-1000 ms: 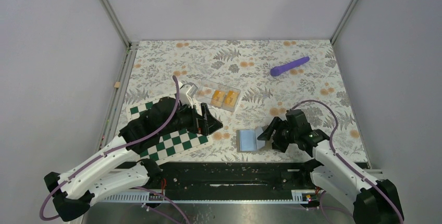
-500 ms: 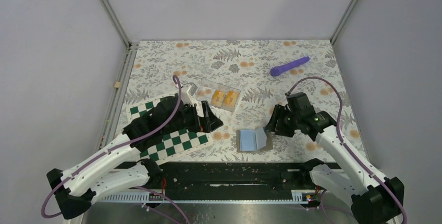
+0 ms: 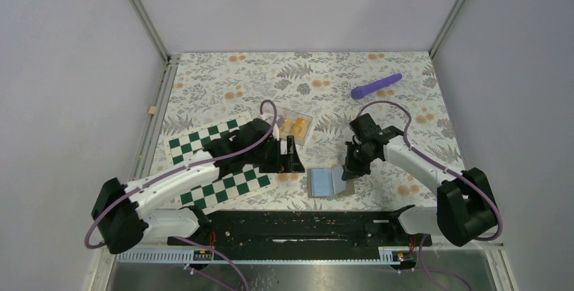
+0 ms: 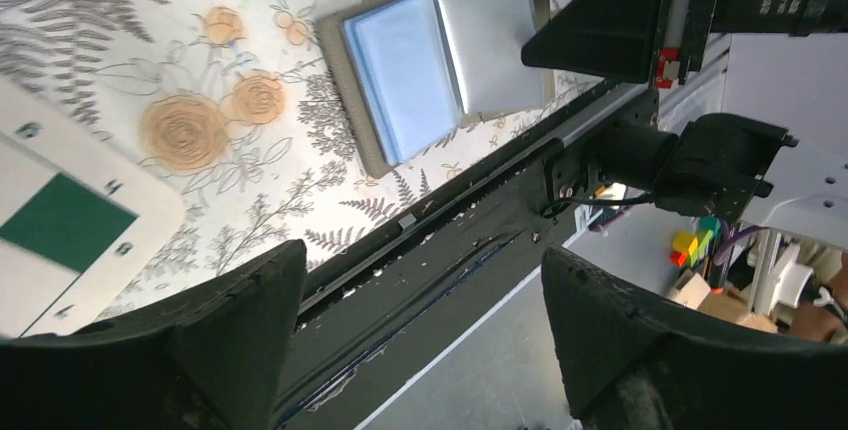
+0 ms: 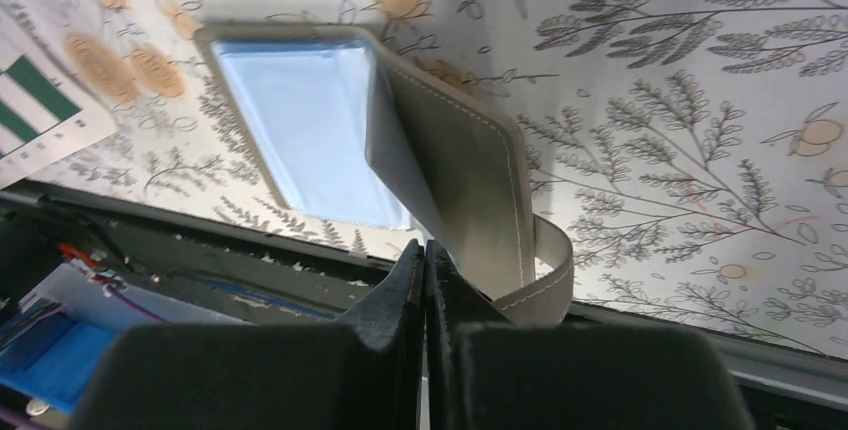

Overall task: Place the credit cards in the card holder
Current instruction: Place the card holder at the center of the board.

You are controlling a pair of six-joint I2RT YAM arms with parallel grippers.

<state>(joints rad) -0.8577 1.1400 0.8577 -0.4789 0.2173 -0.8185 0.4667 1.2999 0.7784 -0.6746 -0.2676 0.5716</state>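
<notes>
Pale surface point(image 3: 223, 74) printed with grey ferns and orange blossoms, boxed in by plain grey-white walls point(image 3: 298, 7), with slanted metal posts point(image 3: 139, 10) rising from the far corners. Along the near edge, a black rail point(image 3: 304, 227) flecked with crumbs of debris. On the strip beyond the left edge, a small tan block point(image 3: 152, 109).

Around the middle of the surface, slightly left: the credit cards point(image 3: 292, 126), two orange-yellow pieces side by side in a clear tray point(image 3: 304, 116). Close to the near edge, about midway along it: the card holder point(image 3: 321, 183), lying open with a blue-tinted sleeve facing up and a grey flap raised on its right side. Toward the near-left corner, a green-and-white chessboard point(image 3: 203, 143), partly under the left arm. Near the far-right corner, a purple rod point(image 3: 376, 86), well apart from everything else.

Left end effector point(image 3: 288, 158) just on the near side of the tray and left of the holder, fingers spread wide, nothing between them. Right end effector point(image 3: 350, 168) at the holder's raised flap, fingers pressed together, tips touching the flap's near edge; actual pinch on it impossible to tell.
</notes>
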